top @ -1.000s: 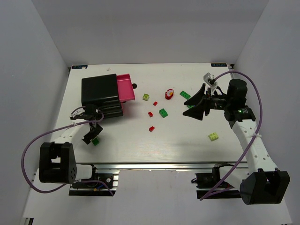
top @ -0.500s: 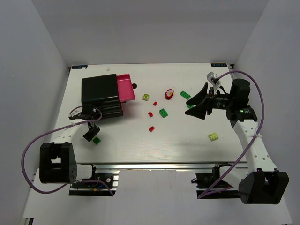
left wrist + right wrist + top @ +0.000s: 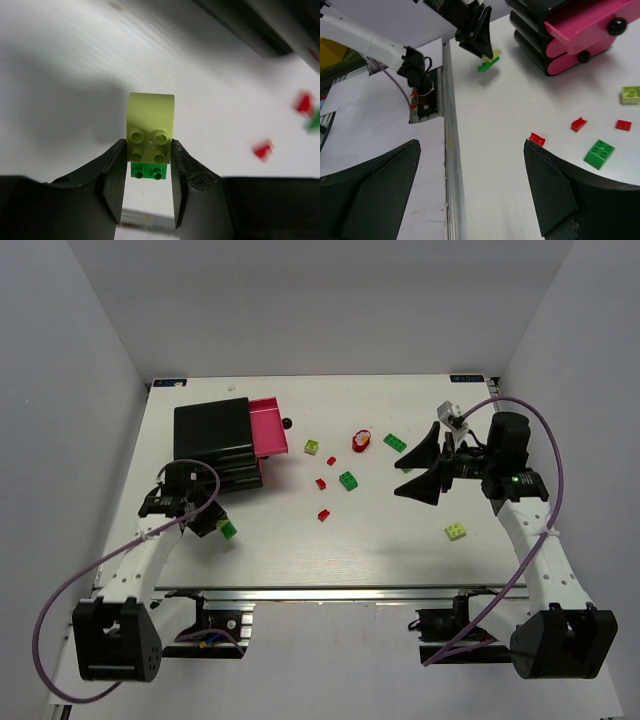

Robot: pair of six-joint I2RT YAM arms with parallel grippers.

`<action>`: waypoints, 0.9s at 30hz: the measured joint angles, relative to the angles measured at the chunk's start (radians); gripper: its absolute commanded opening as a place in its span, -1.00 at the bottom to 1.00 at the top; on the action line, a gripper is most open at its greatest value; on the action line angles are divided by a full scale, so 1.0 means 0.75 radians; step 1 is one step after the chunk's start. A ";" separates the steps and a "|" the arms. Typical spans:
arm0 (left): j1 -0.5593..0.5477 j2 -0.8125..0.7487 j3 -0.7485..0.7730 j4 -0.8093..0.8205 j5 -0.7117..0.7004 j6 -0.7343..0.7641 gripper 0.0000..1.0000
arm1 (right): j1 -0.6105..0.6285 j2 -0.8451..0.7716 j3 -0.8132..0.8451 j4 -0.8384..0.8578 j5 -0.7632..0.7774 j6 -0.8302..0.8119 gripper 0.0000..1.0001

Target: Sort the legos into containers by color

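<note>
Above white table [image 3: 380, 540], left fingers [image 3: 112, 175] clamp lime-on-green lego stack [image 3: 150, 134] between their tips.

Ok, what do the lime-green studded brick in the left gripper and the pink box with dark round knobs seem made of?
Lime-green studded brick: likely moulded hard plastic, smooth with a soft sheen; crisp round studs, uniform colour. Pink box: probably plastic too, smooth and slightly glossy, with clean straight edges; painted metal can't be ruled out.
</note>
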 measured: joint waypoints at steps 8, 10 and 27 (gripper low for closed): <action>-0.052 -0.288 -0.072 0.044 0.642 0.152 -1.00 | 0.227 0.028 0.000 -0.137 0.020 -0.099 0.53; -0.072 -0.342 -0.073 0.061 0.769 0.172 -1.00 | 0.315 0.054 -0.001 -0.137 0.078 -0.081 0.38; -0.118 -0.507 0.118 0.238 0.784 -0.050 -1.00 | 1.102 0.332 0.074 0.100 1.181 0.511 0.65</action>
